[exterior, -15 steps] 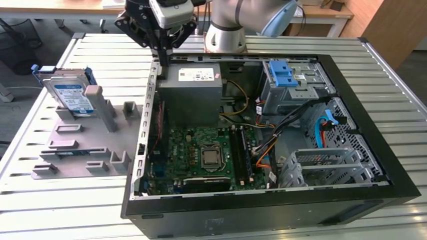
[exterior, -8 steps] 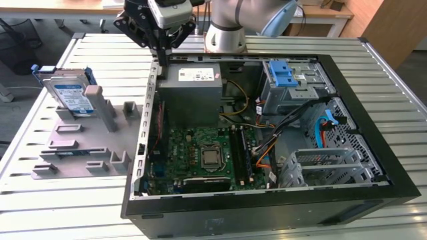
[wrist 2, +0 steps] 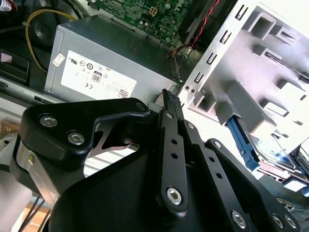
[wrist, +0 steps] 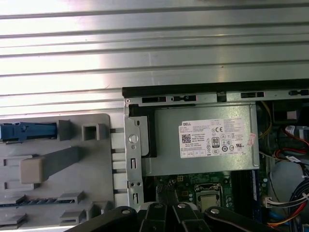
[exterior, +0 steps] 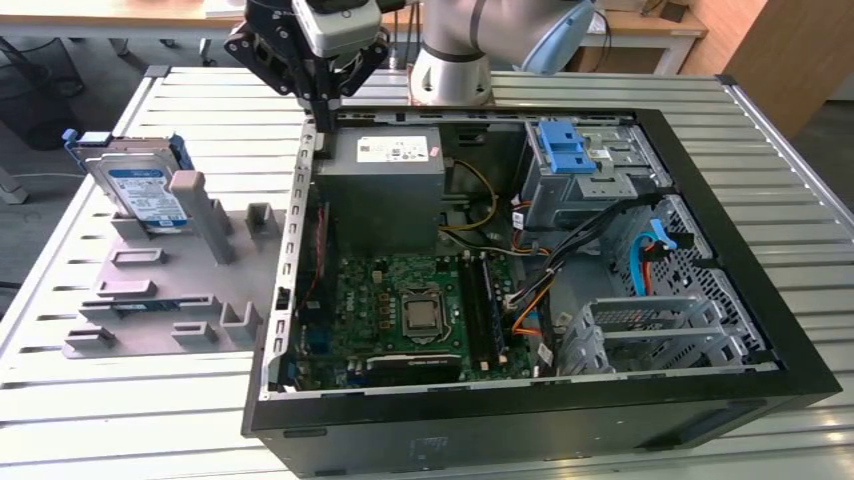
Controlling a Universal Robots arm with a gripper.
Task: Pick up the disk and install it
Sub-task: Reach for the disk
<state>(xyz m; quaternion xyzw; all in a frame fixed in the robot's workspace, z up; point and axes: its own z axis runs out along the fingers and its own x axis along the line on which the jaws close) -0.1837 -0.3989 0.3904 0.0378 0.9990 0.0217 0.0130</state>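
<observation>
The disk (exterior: 140, 190), a silver drive with a blue-and-white label in a blue bracket, stands on edge in the grey holder (exterior: 160, 290) at the exterior view's left, beside the open computer case (exterior: 747, 300). Its blue bracket edge shows in both wrist views (wrist 2: 241, 145) (wrist: 29, 130). My gripper (exterior: 324, 120) hangs over the case's rear left corner, by the power supply (exterior: 387, 160), to the exterior view's right of the disk and apart from it. The fingers (wrist 2: 168, 104) are shut together with nothing between them.
Inside the case lie the green motherboard (exterior: 414, 305), loose cables and a grey drive cage with a blue latch (exterior: 567, 150). A second metal cage (exterior: 654, 330) sits near the front. Everything rests on a slatted metal table (exterior: 787, 150).
</observation>
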